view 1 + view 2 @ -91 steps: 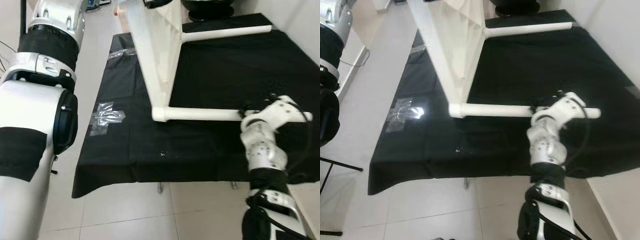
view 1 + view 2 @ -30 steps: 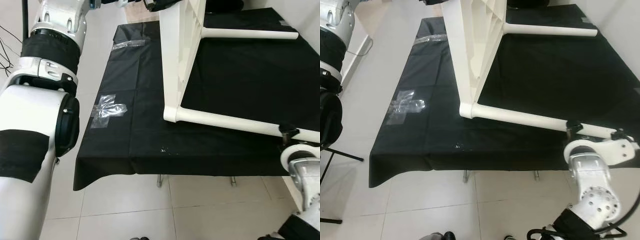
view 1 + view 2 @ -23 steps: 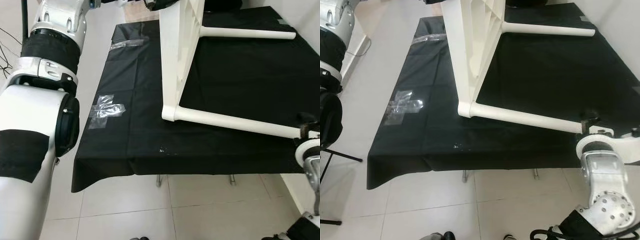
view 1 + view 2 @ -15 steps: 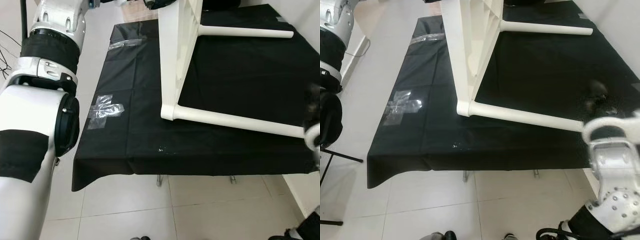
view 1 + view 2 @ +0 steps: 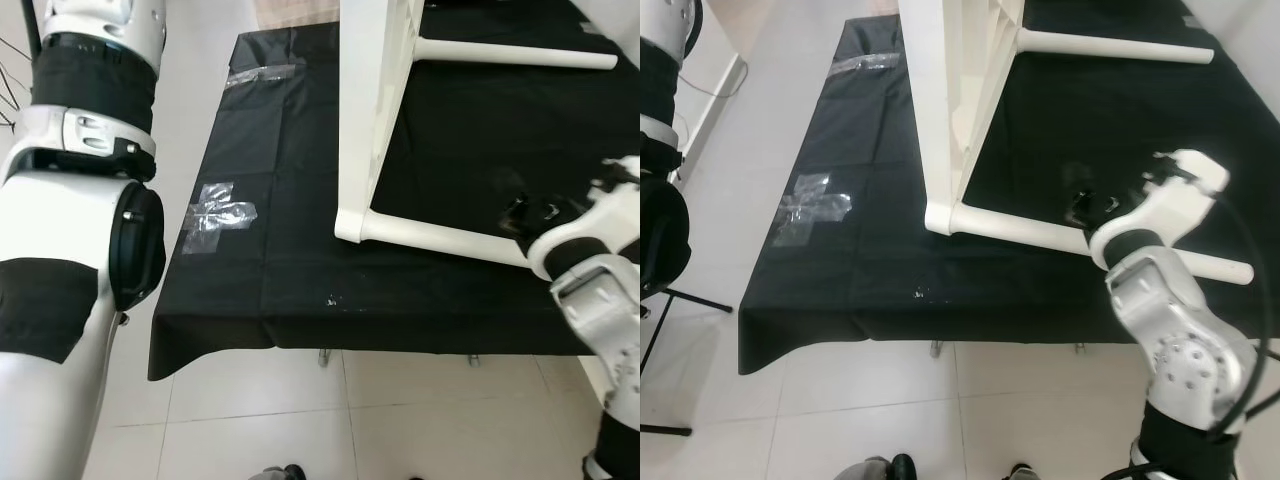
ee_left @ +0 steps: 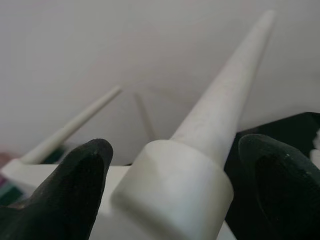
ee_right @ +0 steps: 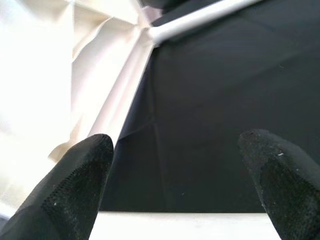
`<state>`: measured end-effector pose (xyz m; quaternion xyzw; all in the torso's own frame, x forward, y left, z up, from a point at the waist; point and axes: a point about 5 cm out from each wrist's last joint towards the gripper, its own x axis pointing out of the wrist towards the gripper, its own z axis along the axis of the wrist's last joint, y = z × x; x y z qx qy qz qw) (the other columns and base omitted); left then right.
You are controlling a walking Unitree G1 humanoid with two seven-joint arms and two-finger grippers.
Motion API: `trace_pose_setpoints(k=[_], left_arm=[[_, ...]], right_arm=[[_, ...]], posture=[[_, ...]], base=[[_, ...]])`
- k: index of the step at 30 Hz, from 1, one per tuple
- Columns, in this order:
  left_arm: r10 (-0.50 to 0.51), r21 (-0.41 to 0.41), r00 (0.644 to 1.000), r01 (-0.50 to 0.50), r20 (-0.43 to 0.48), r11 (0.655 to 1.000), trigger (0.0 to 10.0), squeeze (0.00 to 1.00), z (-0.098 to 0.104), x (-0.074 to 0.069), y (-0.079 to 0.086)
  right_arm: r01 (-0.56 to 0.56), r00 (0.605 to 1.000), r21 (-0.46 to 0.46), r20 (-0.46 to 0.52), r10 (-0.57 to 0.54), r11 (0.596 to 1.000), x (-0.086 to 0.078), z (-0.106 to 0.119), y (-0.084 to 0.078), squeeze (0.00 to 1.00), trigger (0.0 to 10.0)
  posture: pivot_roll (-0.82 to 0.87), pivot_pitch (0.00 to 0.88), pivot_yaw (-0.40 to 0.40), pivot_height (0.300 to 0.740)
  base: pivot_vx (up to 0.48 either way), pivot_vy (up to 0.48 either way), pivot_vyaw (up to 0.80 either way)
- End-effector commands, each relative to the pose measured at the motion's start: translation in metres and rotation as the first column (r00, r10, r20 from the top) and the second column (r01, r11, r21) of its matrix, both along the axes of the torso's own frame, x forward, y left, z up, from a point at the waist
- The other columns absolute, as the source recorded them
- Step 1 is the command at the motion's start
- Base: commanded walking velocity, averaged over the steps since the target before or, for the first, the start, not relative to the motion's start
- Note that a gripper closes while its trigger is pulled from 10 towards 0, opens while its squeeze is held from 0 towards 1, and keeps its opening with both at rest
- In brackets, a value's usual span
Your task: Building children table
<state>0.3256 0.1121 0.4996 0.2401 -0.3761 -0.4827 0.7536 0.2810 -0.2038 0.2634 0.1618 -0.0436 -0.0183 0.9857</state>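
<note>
Two legs of the white children's table lie out flat toward my right, because the table stands tipped on its side on the black cloth of the work surface, its top on edge.

Starting at my left: my left arm rises along the cloth's left edge and reaches up to the table's raised near corner. My left gripper is spread wide, one finger on each side of a table leg's thick socket end, and I can see gaps at both sides, so I judge it is straddling the leg, not pinching it. Patches of clear tape sit on the cloth between that arm and the table.

Moving right, the near leg runs from the table's lower corner toward my right gripper, which hovers just above it. Its fingers are wide apart with nothing between them, looking over the cloth at the ribbed underside.

I judge the table to be moulded plastic: light, stiff, smooth enough to slip. The legs taper, so a grip near the tip would slide and lever badly. I'd take hold near the thick socket end or on the top's rim.
</note>
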Motion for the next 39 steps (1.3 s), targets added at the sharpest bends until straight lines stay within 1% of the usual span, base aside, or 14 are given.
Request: trace_pose_setpoints(k=[1,5,8,12,17,18,20,24,28,29,30,31,33,39], left_arm=[[0.044,-0.057,0.998,-0.042,0.041,0.998,10.0,0.0,0.008,-0.007,0.017],[0.117,-0.149,0.989,-0.103,0.089,0.984,10.0,0.0,0.018,-0.018,0.033],[0.245,-0.276,0.964,-0.209,0.102,0.938,10.0,0.0,0.02,-0.026,0.055],[0.333,-0.325,0.941,-0.296,0.061,0.898,10.0,0.0,0.002,-0.029,0.069],[0.462,-0.388,0.879,-0.468,-0.115,0.794,10.0,0.0,-0.056,-0.029,0.093],[0.518,-0.39,0.825,-0.565,-0.227,0.727,10.0,0.0,-0.093,-0.03,0.104],[0.535,-0.384,0.806,-0.592,-0.253,0.709,10.0,0.0,-0.103,-0.031,0.106],[0.586,-0.339,0.693,-0.719,-0.42,0.607,10.0,0.0,-0.168,-0.042,0.109],[0.571,-0.311,0.667,-0.737,-0.479,0.6,10.0,0.0,-0.19,-0.047,0.105],[0.555,-0.223,0.592,-0.775,-0.585,0.592,10.0,0.0,-0.238,-0.054,0.093],[0.542,-0.184,0.55,-0.789,-0.635,0.586,10.0,0.0,-0.261,-0.057,0.088],[0.542,-0.184,0.55,-0.789,-0.635,0.586,10.0,0.0,-0.261,-0.057,0.088],[0.538,-0.107,0.478,-0.808,-0.695,0.58,10.0,0.0,-0.296,-0.062,0.078],[0.529,-0.005,0.383,-0.813,-0.757,0.582,10.0,0.0,-0.327,-0.073,0.069]], right_arm=[[-0.027,1.0,-0.04,0.011,0.028,0.999,0.002,-0.001,0.007,0.0,10.0],[-0.053,0.998,-0.104,0.035,0.057,0.993,0.005,-0.001,0.015,0.0,10.0],[-0.082,0.99,-0.312,0.082,0.113,0.947,0.006,0.005,0.026,0.0,10.0],[-0.117,0.973,-0.446,0.127,0.192,0.888,0.007,0.009,0.036,0.0,10.0],[-0.169,0.957,-0.546,0.107,0.269,0.821,0.008,0.003,0.045,0.0,10.0],[-0.19,0.951,-0.556,0.101,0.293,0.809,0.008,-0.001,0.048,0.0,10.0],[-0.195,0.949,-0.556,0.103,0.3,0.808,0.008,-0.002,0.049,0.0,10.0],[-0.246,0.932,-0.556,0.089,0.351,0.794,0.011,-0.012,0.059,0.0,10.0],[-0.264,0.928,-0.558,0.077,0.366,0.787,0.012,-0.017,0.063,0.0,10.0],[-0.274,0.934,-0.574,0.033,0.357,0.771,0.015,-0.031,0.066,0.0,10.0],[-0.272,0.943,-0.576,0.002,0.334,0.771,0.017,-0.039,0.064,0.0,10.0],[-0.272,0.943,-0.576,0.002,0.334,0.771,0.017,-0.039,0.064,0.0,10.0],[-0.229,0.968,-0.591,-0.059,0.242,0.774,0.023,-0.055,0.054,0.0,10.0],[-0.159,0.986,-0.619,-0.141,0.089,0.769,0.024,-0.084,0.027,0.0,10.0]], posture=[[-0.03,0.143,0.059,0.74],[-0.02,0.137,0.053,0.74],[-0.01,0.132,0.045,0.74],[-0.01,0.126,0.034,0.74],[0.0,0.116,0.021,0.74],[0.01,0.112,0.017,0.74],[0.01,0.112,0.017,0.74],[0.03,0.104,0.008,0.74],[0.03,0.102,0.004,0.74],[0.04,0.096,-0.002,0.74],[0.03,0.094,-0.003,0.74],[0.03,0.094,-0.003,0.74],[0.03,0.092,-0.007,0.74],[0.01,0.094,-0.007,0.74]], base=[[0.0,0.0,0.0],[0.0,0.0,0.0],[0.0,0.0,0.0],[0.0,0.0,0.0],[0.0,0.0,0.0],[0.0,0.0,0.0],[0.0,0.0,0.0],[0.0,0.0,0.0],[0.0,0.0,0.0],[0.0,0.0,0.0],[0.0,0.0,0.0],[0.0,0.0,0.0],[0.0,0.0,0.0],[0.0,0.0,0.0]])
